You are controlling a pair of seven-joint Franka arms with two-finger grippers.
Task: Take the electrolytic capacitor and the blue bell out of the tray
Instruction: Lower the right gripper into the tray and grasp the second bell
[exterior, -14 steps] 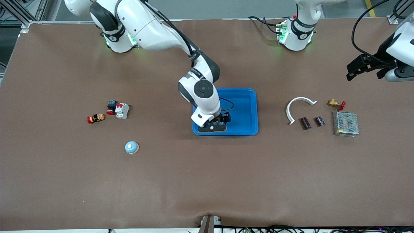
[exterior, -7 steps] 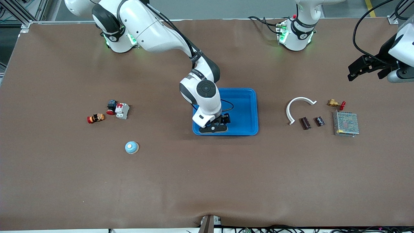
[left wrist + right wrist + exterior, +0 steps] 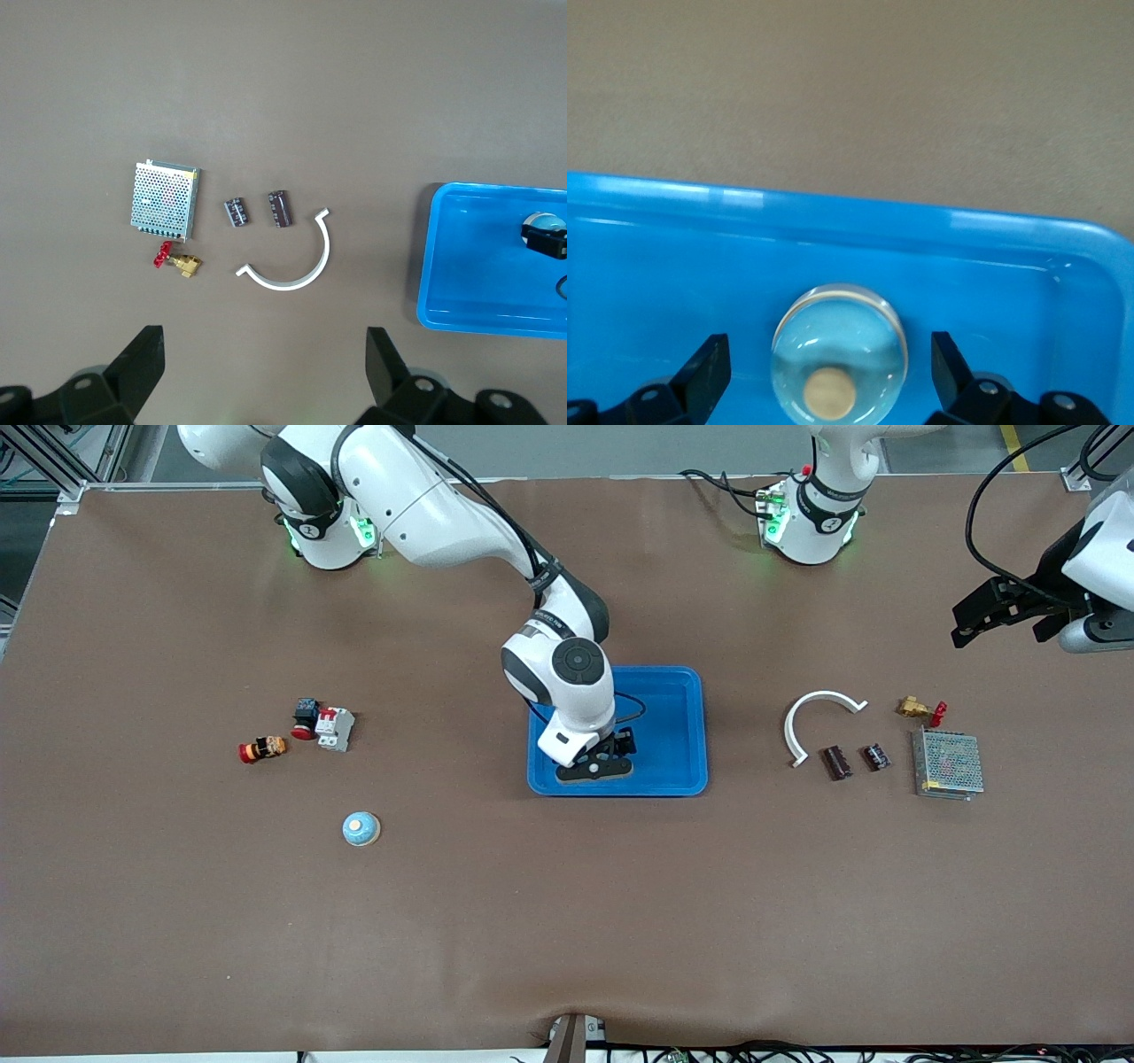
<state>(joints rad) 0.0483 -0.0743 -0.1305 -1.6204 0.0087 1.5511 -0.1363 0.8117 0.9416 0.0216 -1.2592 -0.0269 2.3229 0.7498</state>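
**Right hand re-centred over bell in tray; grab not yet made**

Lower part of the front view: wide bare tabletop (image 3: 567, 939), plenty of room for a set-down. Second bell (image 3: 361, 829) already lying out there, toward the right arm's end. Small cluster of switch parts (image 3: 323, 726) a little higher in the frame, well apart from it.

Centre of frame: tray (image 3: 673, 726). Right hand (image 3: 595, 766) low inside it, close to the near rim. Shifted since a second ago, away from the tray's corner and toward the middle of that rim. In the right wrist view, now straddling the blue bell (image 3: 840, 363): fingers wide apart, one on each side, not touching, nothing held. Judged a lining-up move before closing. Rim just beside the bell, so a straight lift is needed before any sideways travel. Cable loop trailing over the tray floor, worth watching.

Toward the left arm's end, level with the tray: two capacitors (image 3: 835, 763) on the tabletop beside the white arc (image 3: 819, 717), outside the tray. Mesh box (image 3: 948, 763) and brass fitting (image 3: 917, 708) close by; crowded patch, poor for dropping off.

Upper corner of frame: left hand (image 3: 997, 633) waiting up high, spread fully, empty.
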